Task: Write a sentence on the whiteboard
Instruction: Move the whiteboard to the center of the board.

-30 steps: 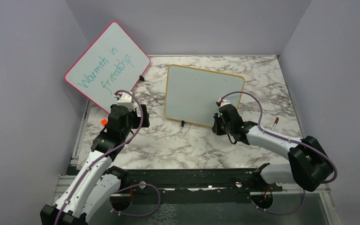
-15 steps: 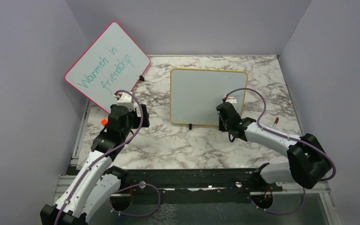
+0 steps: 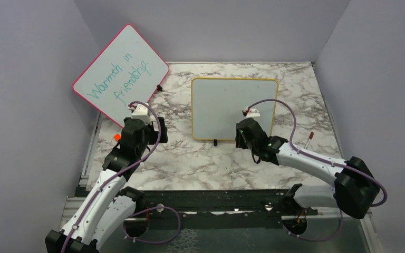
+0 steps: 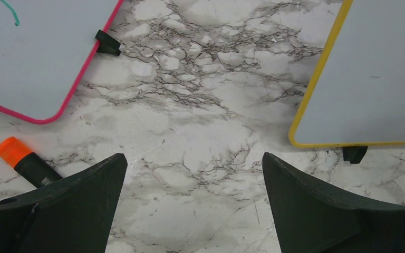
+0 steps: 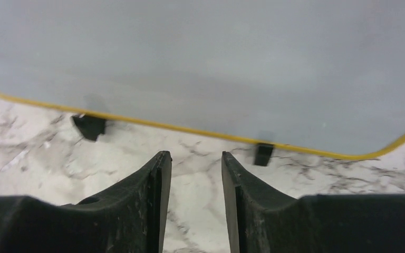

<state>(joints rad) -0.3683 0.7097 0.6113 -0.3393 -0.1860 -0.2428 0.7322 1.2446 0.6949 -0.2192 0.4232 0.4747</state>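
Observation:
The whiteboard [image 3: 234, 108] with the yellow frame stands upright on two black feet at mid-table, square to the table edge. Its face is blank, and no sentence shows on it. My right gripper [image 3: 242, 136] hovers just in front of its lower right edge. In the right wrist view the right gripper [image 5: 196, 154] is open with only marble between its fingers, facing the yellow frame [image 5: 190, 130]. My left gripper [image 3: 148, 128] sits left of the board. The left wrist view shows the left gripper [image 4: 195, 158] wide open and empty over the marble.
A pink-framed board [image 3: 121, 74] with teal writing leans at the back left. An orange-capped marker [image 4: 23, 161] lies by my left gripper, and is also seen from above [image 3: 117, 137]. Another marker [image 3: 309, 137] lies at the right. Grey walls enclose the marble table [image 3: 190, 158].
The yellow-framed whiteboard swung from skewed to square with the table. My right gripper went from shut to open and rose a little. The left arm stayed still.

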